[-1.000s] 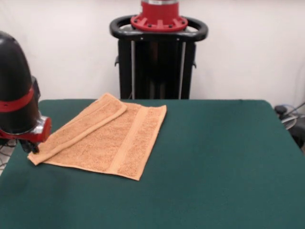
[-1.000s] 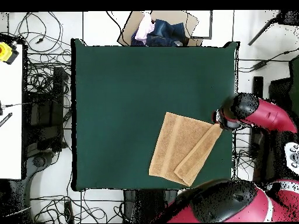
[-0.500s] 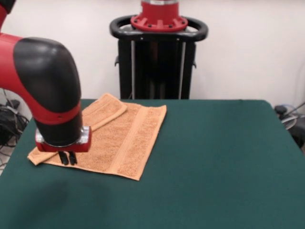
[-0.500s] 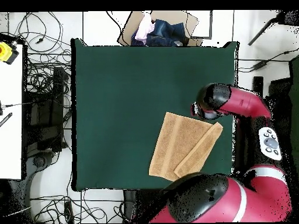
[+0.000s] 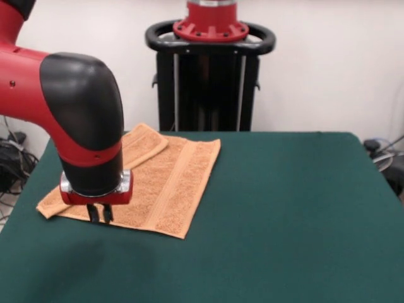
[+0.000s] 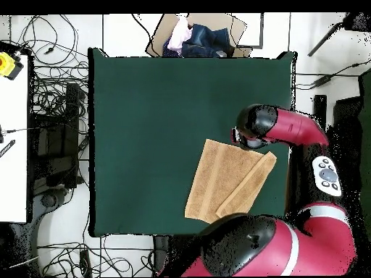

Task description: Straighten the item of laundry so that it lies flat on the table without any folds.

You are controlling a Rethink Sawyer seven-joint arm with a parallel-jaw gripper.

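Peach towel [image 5: 154, 183] is lying on the green worktop [image 5: 284, 214], one edge strip folded over along its side. Red arm's end effector [image 5: 100, 213] is hovering at the towel's edge, its fingers pressed nearly together, pinching nothing.

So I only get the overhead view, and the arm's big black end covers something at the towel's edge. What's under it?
Observer: A small dark end effector, pointing straight down over the towel near its edge.
Operator: Is it touching the cloth?
Observer: No, it hovers a little above the towel's surface.
Operator: Does the folded strip stick up?
Observer: No, the folded strip lies low on the layer beneath.
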